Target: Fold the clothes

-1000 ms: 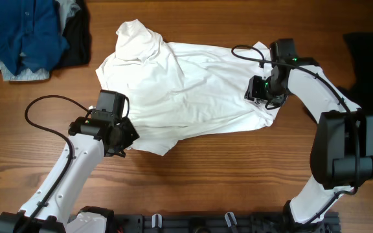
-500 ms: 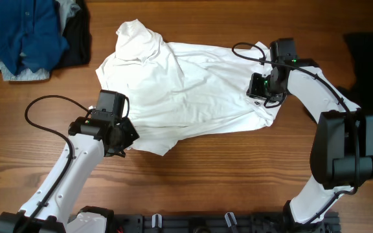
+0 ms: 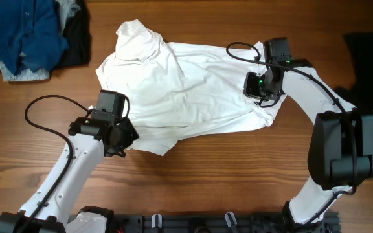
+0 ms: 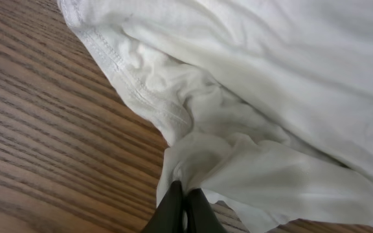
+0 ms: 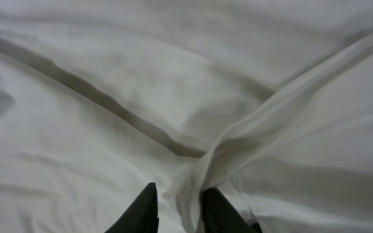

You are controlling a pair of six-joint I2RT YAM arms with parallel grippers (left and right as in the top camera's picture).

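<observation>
A brown wooden bench [image 3: 206, 175] fills the overhead view. One large white wrinkled shirt [image 3: 186, 90] lies spread across its middle, collar end towards the far left. Two white-and-black robot arms reach in from the near edge, one on each side of the shirt. At the far left corner sits one heap of clothes: a crumpled blue garment [image 3: 21, 29], a black piece [image 3: 76, 35] and a pale grey piece [image 3: 18, 72]. One black garment [image 3: 371, 52] lies at the far right edge.

There are two tools. The left tool [image 4: 180, 207] is fully closed, pinching the shirt's near left corner by the hem. The right tool [image 5: 177, 207] rests on the shirt's right side, its fingers [image 5: 144, 207] a narrow way apart with a raised ridge of white cloth between them. Whether they clamp it, I cannot tell.
</observation>
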